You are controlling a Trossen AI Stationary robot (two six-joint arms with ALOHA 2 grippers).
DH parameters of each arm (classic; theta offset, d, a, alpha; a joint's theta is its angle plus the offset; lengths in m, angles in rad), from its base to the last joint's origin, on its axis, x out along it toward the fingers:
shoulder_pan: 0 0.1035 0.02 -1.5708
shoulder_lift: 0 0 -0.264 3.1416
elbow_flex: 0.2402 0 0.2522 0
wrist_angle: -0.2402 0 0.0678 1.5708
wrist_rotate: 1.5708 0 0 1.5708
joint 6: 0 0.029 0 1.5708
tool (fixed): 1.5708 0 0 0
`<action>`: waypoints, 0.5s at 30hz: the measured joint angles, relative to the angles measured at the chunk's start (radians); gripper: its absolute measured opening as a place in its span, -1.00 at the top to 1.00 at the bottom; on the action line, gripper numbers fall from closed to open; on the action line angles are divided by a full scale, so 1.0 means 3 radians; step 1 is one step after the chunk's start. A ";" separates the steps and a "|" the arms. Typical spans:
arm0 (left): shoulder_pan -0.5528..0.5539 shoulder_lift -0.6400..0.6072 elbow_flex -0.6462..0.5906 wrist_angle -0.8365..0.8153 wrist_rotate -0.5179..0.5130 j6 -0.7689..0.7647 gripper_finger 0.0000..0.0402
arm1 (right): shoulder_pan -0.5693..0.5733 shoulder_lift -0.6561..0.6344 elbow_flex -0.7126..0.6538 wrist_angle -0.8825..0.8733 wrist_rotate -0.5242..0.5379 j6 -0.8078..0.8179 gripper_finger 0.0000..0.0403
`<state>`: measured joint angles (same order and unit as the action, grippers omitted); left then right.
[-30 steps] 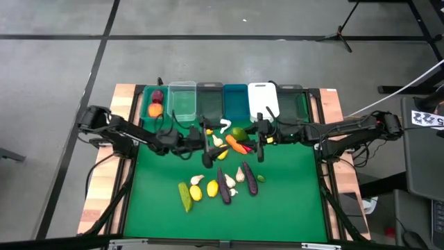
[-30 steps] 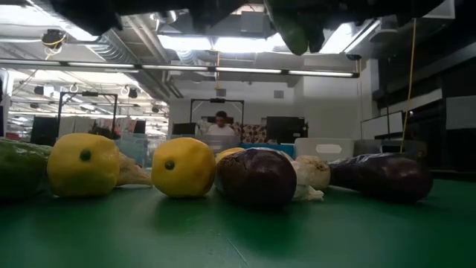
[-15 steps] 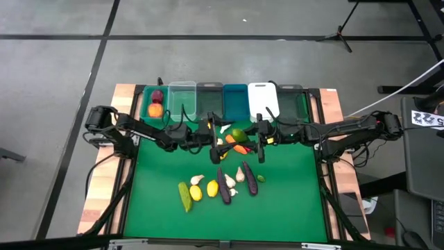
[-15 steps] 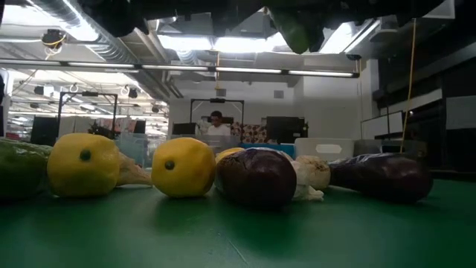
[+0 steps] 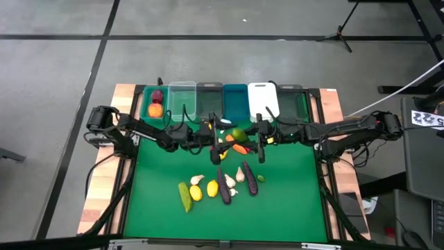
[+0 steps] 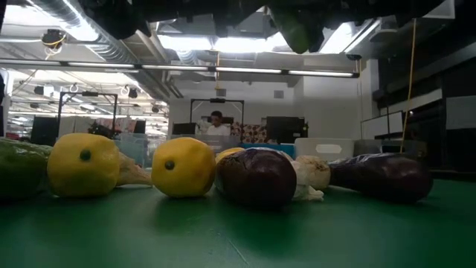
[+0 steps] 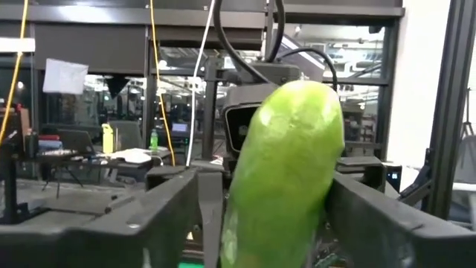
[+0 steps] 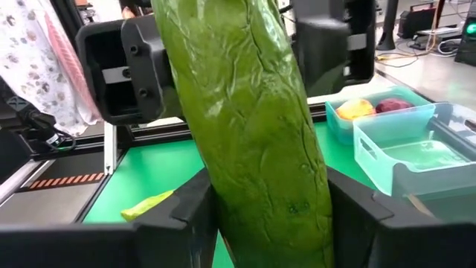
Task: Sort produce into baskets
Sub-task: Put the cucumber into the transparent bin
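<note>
A green cucumber [image 5: 238, 133] hangs above the middle of the green mat, between my two grippers, which meet there. My right gripper [image 5: 254, 136] comes from the table's right and is shut on it. My left gripper [image 5: 223, 136] comes from the left, its fingers still open around the cucumber's other end [image 7: 286, 171]. In the low view the cucumber's tip [image 6: 294, 30] shows overhead. The baskets [image 5: 222, 101] stand in a row along the far edge. More produce [image 5: 218, 186] lies on the mat, nearer the front. My left gripper has the cucumber's end [image 7: 245, 223] between its two fingers [image 7: 171, 223], one on each side, coming about level from the table's left. The cucumber is clear of the mat. My right gripper pinches the cucumber's body [image 8: 260, 208] between its two fingers [image 8: 197, 219], level from the table's right. The cucumber slants away from this gripper, toward the left gripper's fingers [image 8: 119, 67].
A carrot and a red pepper [image 5: 240, 147] lie on the mat just below the grippers. The teal basket [image 5: 155, 104] at the row's left end holds a dark red piece and an orange one. Lemons [image 6: 182, 167] and eggplants [image 6: 256, 177] fill the low view's foreground.
My left gripper has gone toward the table's right edge, up to the cucumber, and then kept still. The right gripper and the cucumber have stayed where they were.
</note>
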<state>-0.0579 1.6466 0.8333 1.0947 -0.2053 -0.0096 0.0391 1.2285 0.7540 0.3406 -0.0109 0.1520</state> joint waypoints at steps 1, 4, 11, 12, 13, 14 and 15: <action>0.0009 0.0000 0.0000 -0.0016 -0.0002 -0.0020 -0.28 | -0.0001 0.0000 0.0000 0.0000 0.0003 0.0000 0.09; 0.0019 0.0000 0.0000 -0.0018 0.0006 -0.0057 -0.13 | -0.0004 0.0000 0.0000 0.0001 0.0025 0.0002 0.09; 0.0016 -0.0001 -0.0001 -0.0019 0.0008 -0.0074 0.09 | -0.0004 0.0000 0.0000 0.0000 0.0024 0.0004 0.07; 0.0016 -0.0001 -0.0001 -0.0019 0.0008 -0.0074 0.11 | -0.0004 0.0000 0.0000 0.0000 0.0023 0.0003 0.05; 0.0016 -0.0001 -0.0001 -0.0019 0.0006 -0.0077 0.13 | -0.0004 0.0000 0.0000 -0.0001 0.0022 0.0002 0.04; 0.0016 -0.0003 -0.0001 -0.0018 0.0003 -0.0088 0.15 | -0.0004 0.0000 0.0000 -0.0002 0.0019 -0.0001 0.02; 0.0016 -0.0004 -0.0001 -0.0018 -0.0003 -0.0092 0.16 | -0.0003 0.0000 0.0000 -0.0003 0.0017 -0.0005 0.00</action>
<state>-0.0532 1.6455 0.8330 1.0893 -0.2061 -0.0371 0.0383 1.2285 0.7540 0.3396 -0.0057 0.1506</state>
